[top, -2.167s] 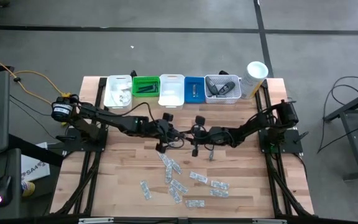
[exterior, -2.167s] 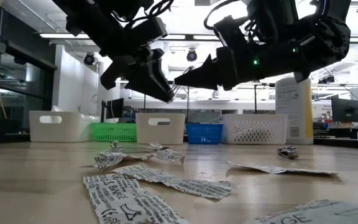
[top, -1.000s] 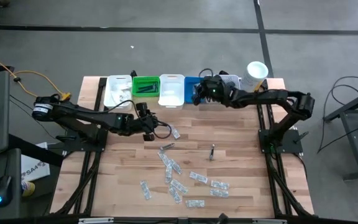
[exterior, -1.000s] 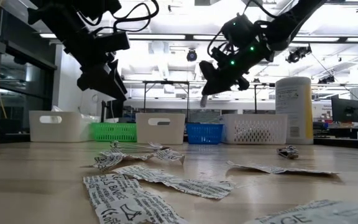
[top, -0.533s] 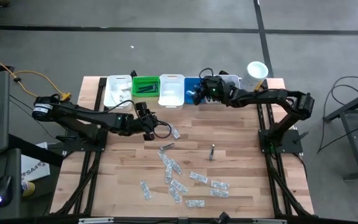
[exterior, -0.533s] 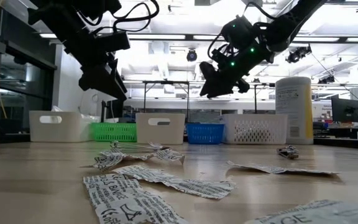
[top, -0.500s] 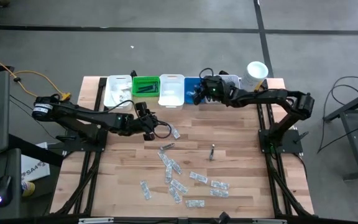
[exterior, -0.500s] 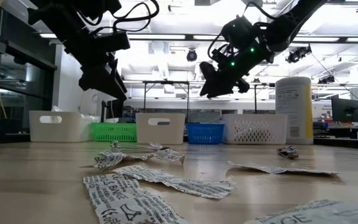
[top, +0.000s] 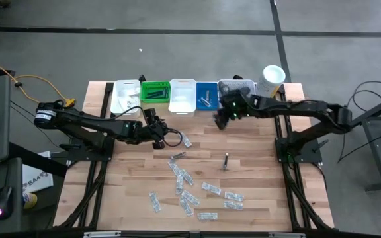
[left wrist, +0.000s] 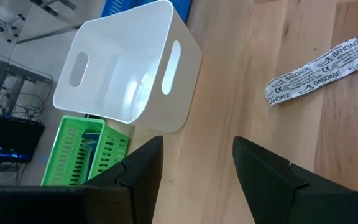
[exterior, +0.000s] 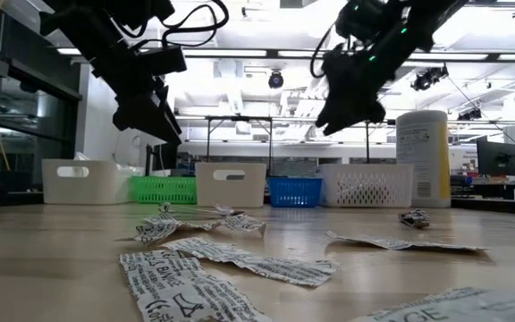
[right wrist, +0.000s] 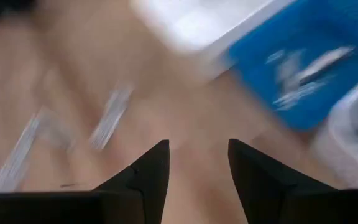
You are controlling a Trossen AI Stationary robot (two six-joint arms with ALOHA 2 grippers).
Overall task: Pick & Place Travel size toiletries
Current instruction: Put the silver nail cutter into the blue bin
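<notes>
Bench (top: pixel 256 172): pale wood slats; a row of bins along the 12 o'clock edge.
Bins, 9 to 3 o'clock: white bin (top: pixel 125 98), green bin (top: pixel 155 91), second white bin (top: pixel 182 96), blue bin (top: pixel 207 94), white mesh bin (top: pixel 237 86), then a tall white canister (top: pixel 270 82) at the corner.
Left pincer (top: pixel 159 130): raised above the bench toward 10 o'clock of centre, just in front of the green and second white bins. Fingers (left wrist: pixel 135 177) spread, nothing between them. In its wrist view the second white bin (left wrist: pixel 126 71) looks bare inside.
Right pincer (top: pixel 221 119): raised above the bench at about 1 o'clock of centre, just in front of the blue bin. Fingers (right wrist: pixel 145 177) spread, nothing held. Its wrist view is blurred; the blue bin (right wrist: pixel 303 68) shows a pale slim item inside, too smeared to name.
Bandage sachets (top: pixel 189 195): loose scatter from bench centre toward 5 o'clock, flat on the wood, well apart from both pincers.
Lone sachet (top: pixel 186 141): near the left pincer, at its 4 o'clock side; printed "BANDAGE" (left wrist: pixel 319 71).
Small dark item (top: pixel 225 161): lies alone at 3 o'clock of the scatter's upper end; too small to identify.
Green bin contents: dark slim items, details unclear.
</notes>
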